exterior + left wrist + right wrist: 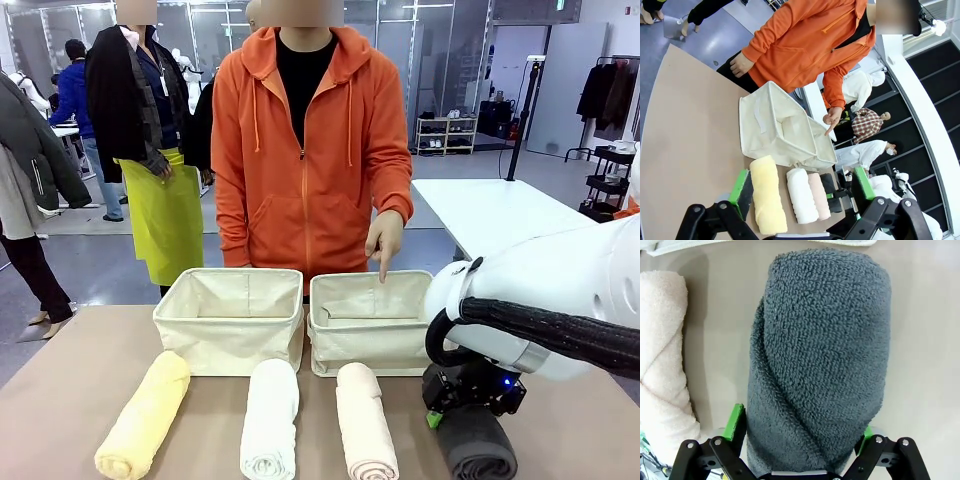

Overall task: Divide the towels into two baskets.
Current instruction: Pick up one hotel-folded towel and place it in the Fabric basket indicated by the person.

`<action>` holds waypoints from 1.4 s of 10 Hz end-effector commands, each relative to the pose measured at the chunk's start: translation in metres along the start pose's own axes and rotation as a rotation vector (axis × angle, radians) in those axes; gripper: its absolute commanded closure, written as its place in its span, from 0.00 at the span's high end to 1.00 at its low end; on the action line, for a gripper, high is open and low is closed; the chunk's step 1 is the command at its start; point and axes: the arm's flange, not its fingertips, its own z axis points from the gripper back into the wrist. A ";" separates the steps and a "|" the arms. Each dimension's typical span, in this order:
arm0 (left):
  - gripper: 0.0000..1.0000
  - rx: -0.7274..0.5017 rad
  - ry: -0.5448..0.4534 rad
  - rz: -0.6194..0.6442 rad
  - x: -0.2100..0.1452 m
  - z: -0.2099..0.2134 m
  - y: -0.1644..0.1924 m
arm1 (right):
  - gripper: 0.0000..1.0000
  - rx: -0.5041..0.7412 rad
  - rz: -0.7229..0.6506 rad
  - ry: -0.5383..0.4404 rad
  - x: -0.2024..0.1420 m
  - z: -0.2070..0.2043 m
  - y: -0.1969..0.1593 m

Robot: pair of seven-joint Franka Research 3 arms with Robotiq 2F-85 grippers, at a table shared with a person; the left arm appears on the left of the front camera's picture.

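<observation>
Four rolled towels lie in a row on the table in front of two cream baskets (230, 345) (365, 352): pale yellow (145, 415), white (270, 415), pink-beige (362, 420) and dark grey (478, 445). My right gripper (465, 400) is down over the dark grey towel (825, 355). Its open jaws straddle the roll, and the green pads (735, 421) sit against its sides. The towel rests on the table. My left gripper (802, 187) hangs open and empty above the table, pointing nearly level out across it. Both baskets look empty.
A person in an orange hoodie stands at the far side, one hand (385, 240) pointing a finger down into the right basket. The pink-beige towel (662, 355) lies close beside the grey one. Bare tabletop (60, 380) extends to the left.
</observation>
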 end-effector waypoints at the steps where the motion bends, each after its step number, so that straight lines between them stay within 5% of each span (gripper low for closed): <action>1: 1.00 -0.016 -0.009 -0.002 0.001 0.002 -0.001 | 0.92 0.014 0.014 -0.019 -0.052 -0.010 -0.014; 6: 1.00 -0.016 -0.009 -0.002 0.001 0.002 -0.001 | 0.40 0.026 0.040 -0.014 -0.054 -0.007 -0.012; 7: 1.00 -0.016 -0.009 -0.002 0.001 0.002 -0.001 | 0.40 0.044 0.039 -0.024 -0.057 -0.001 -0.015; 8: 1.00 -0.016 -0.009 -0.002 0.001 0.002 -0.001 | 0.40 0.009 0.020 -0.016 -0.001 0.000 0.001; 12: 1.00 -0.016 -0.009 -0.002 0.001 0.002 -0.001 | 0.41 0.012 0.024 -0.022 0.000 0.003 0.001; 14: 1.00 -0.016 -0.009 -0.002 0.001 0.002 -0.001 | 0.41 -0.034 0.353 -0.011 -0.012 0.051 0.022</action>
